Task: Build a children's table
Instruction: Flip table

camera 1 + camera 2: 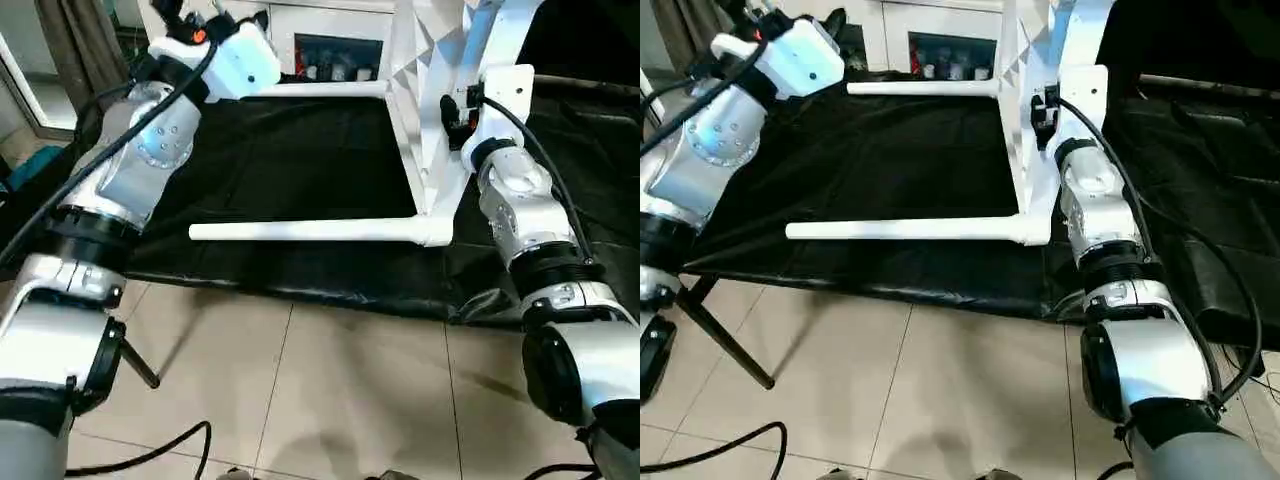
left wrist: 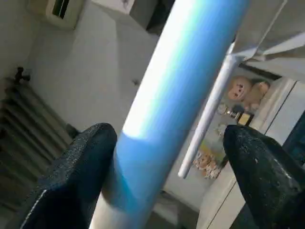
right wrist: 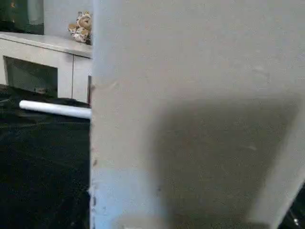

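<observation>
**White table on its edge, both arms raised to it**

A large table draped in black cloth [image 1: 300, 150] spans the scene, standing on a tiled floor [image 1: 330, 390]. Beyond it stands a white glass-door cabinet [image 1: 335, 45]. The children's table [image 1: 425, 120] stands tipped on the cloth, its ribbed top upright on one edge. Two white legs are seated in its corner sockets and stretch out level toward the robot's left: a near leg [image 1: 300, 231] lying low over the cloth and a far leg [image 1: 320, 90] at the cloth's far side.

The right gripper [image 1: 455, 112] is up against the upright top, whose flat white face rises close before the right wrist camera. Its jaws stand partly apart, probably closed on the edge of the top, though the contact itself is hidden.

The left gripper [image 2: 167, 157] is raised at the far left with its black fingers [image 2: 76, 176] spread wide. A white tube [image 2: 171, 95] runs between them; it lies close to one finger and apart from the other.
</observation>
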